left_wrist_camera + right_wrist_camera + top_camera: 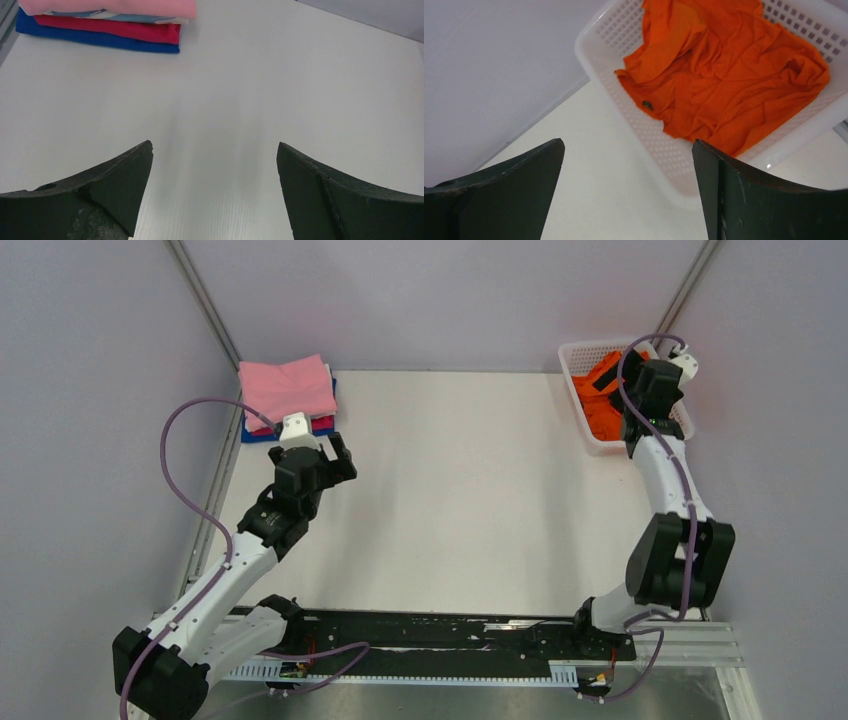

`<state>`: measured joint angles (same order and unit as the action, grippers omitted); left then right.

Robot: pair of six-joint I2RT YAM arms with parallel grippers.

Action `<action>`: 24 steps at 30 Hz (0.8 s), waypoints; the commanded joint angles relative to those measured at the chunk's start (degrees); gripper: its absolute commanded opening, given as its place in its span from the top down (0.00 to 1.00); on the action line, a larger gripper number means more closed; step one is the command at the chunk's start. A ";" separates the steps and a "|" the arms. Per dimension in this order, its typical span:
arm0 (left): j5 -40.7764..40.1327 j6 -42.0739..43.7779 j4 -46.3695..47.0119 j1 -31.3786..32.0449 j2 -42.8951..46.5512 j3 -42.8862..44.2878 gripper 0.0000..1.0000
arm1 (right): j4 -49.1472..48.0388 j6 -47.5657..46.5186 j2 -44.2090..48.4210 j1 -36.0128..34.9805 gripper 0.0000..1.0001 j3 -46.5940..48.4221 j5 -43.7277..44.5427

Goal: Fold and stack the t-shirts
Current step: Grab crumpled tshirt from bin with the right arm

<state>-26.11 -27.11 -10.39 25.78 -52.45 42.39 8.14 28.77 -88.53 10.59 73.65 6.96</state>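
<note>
1. The orange t-shirt lies crumpled inside the white mesh basket, at the far right corner of the table.
2. The folded t-shirts sit stacked at the far left corner, with pink on top, then a pale layer, then magenta, and blue at the bottom.
3. The right gripper hangs above the basket, jaws spread wide and holding nothing.
4. The left gripper hovers over bare table on the near side of the stack, jaws also spread and empty.

Orange t-shirt crumpled in white basket, far right; folded stack, pink topmost, far-left corner.
</note>
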 commanded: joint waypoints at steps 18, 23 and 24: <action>-0.79 0.75 2.72 -0.03 -3.52 1.31 0.00 | 7.43 4.02 -58.36 10.02 0.55 57.31 -15.29; -0.02 0.67 1.97 -0.03 -4.46 2.05 0.00 | 4.25 2.15 -53.35 10.09 0.99 56.74 -14.47; 0.04 0.62 1.87 -0.03 -4.41 2.07 0.00 | 3.95 1.15 -51.70 10.14 1.00 56.70 -14.49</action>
<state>-25.96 -26.72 -9.98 25.78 -56.71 42.39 16.34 31.22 -147.50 20.73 127.26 -6.59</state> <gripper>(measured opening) 0.998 0.057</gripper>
